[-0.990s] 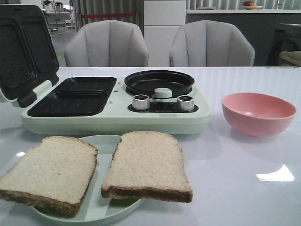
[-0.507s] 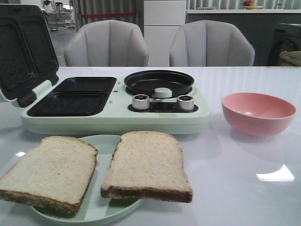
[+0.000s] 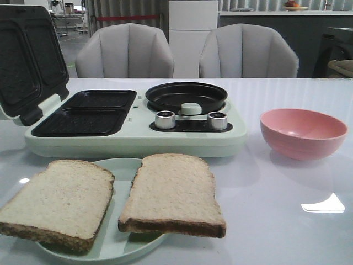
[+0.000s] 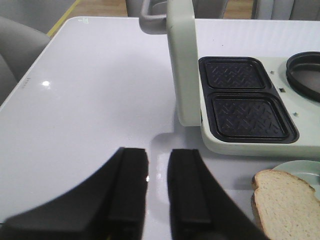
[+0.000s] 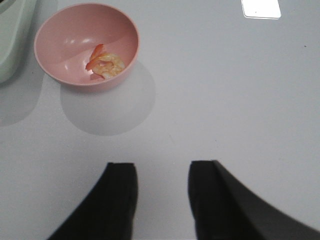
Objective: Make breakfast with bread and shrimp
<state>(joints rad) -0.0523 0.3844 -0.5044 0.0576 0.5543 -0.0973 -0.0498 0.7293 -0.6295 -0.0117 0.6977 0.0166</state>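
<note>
Bread (image 3: 110,199) lies unmoved; left claw (image 4: 157,187) and right claw (image 5: 162,197) gape, empty.

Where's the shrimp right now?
The shrimp lies inside the pink bowl, seen in the right wrist view; the bowl stands on the table right of the cooker.

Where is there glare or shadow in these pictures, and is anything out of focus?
Front view: a bright patch of glare on the table right of the bread. Right wrist view: another bright reflection near the frame edge, a soft shadow beside the pink bowl, and slightly soft shrimp. Left wrist view: the left gripper fingers are dark and blurred.
</note>
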